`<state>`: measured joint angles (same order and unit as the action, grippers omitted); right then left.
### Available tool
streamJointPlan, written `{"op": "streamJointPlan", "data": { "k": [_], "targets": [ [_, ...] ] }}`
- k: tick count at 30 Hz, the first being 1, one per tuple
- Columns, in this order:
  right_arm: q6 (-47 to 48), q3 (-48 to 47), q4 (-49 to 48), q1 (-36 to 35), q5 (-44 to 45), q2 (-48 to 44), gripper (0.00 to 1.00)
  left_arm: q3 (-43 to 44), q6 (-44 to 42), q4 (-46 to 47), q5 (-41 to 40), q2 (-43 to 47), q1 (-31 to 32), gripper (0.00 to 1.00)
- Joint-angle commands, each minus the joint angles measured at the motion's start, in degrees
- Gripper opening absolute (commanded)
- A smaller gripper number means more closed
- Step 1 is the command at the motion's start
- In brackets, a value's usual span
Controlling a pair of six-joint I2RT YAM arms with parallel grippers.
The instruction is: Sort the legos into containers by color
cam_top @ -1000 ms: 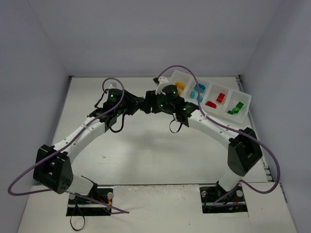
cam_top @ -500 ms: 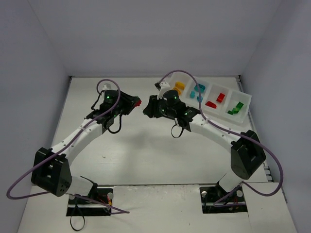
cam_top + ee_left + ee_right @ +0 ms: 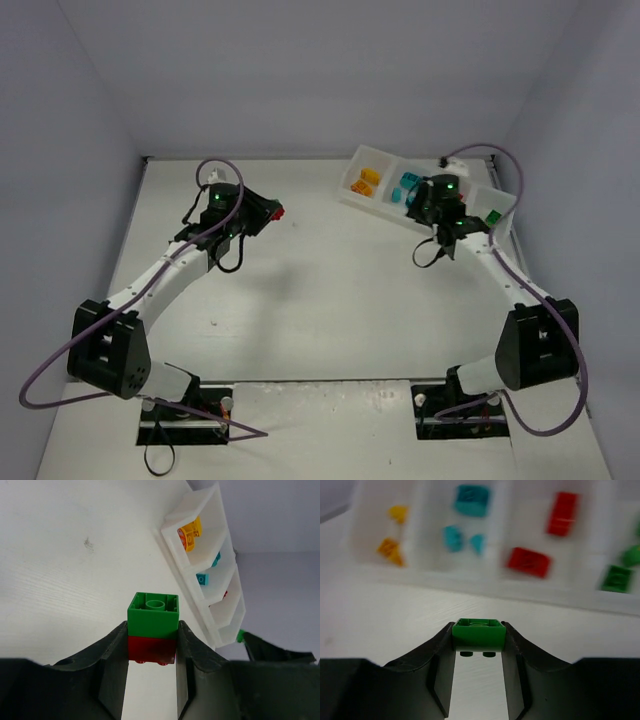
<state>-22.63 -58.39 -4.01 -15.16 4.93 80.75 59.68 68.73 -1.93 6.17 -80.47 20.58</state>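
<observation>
Overhead, the left gripper [image 3: 270, 212] reaches over the far-left part of the table [image 3: 320, 300], and a speck of red brick [image 3: 279, 211] shows at its tip. The right gripper [image 3: 425, 205] sits at the near edge of the tray [image 3: 356, 160], which lies aslant at the far right, and its wrist hides the third compartment. Yellow-orange bricks [image 3: 365, 183] lie in the leftmost compartment, teal bricks [image 3: 406, 186] in the next and a green piece [image 3: 493, 216] in the rightmost. From up here I cannot tell how either pair of jaws stands.

At the left wrist it is plain. The fingers [image 3: 116, 650] pinch a two-brick stack [image 3: 152, 630] from both sides – a green block [image 3: 153, 612] seated on the red brick, studs pointing away from the camera. The stack hangs above bare table, well apart from the tray, which runs along the right of this view. The yellow-orange compartment is uppermost there, then teal, then a sliver of red, with a bit of green at the far end.

At the right wrist the picture is blurred, yet the grip reads clearly. The fingers [image 3: 442, 655] are clamped on a single green brick [image 3: 479, 631], held above the table just short of the tray's near wall. Beyond it the compartments run left to right – yellow-orange, teal, two red pieces [image 3: 529, 561], then green at the right edge.
</observation>
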Motion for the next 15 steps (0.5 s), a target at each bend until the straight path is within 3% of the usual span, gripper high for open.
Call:
{"op": "streamJointPlan", "data": {
  "k": [1, 3, 10, 14, 15],
  "targets": [
    [-2.5, -1.5, 3.5, 11.3, 13.6, 0.1, 0.00, 1.1, -5.7, 2.0, 3.7, 2.5, 0.6, 0.01],
    [-2.8, -3.7, 3.7, 17.1, 13.5, 3.6, 0.00, 1.2, -8.2, -0.8, 5.4, 3.0, 1.3, 0.01],
    [-3.0, -14.3, 5.4, 25.9, 9.4, 15.7, 0.06, 1.8, -27.1, -3.9, 8.6, 6.2, 2.4, 0.01],
    [-1.4, -18.2, 6.0, 28.1, 8.2, 20.2, 0.22, 1.8, -34.9, -3.9, 11.0, 8.1, 2.4, 0.01],
    [-1.3, -18.9, 6.3, 28.6, 7.7, 22.0, 0.30, 1.8, -37.3, -3.7, 11.7, 8.7, 2.4, 0.01]
  ]
}}
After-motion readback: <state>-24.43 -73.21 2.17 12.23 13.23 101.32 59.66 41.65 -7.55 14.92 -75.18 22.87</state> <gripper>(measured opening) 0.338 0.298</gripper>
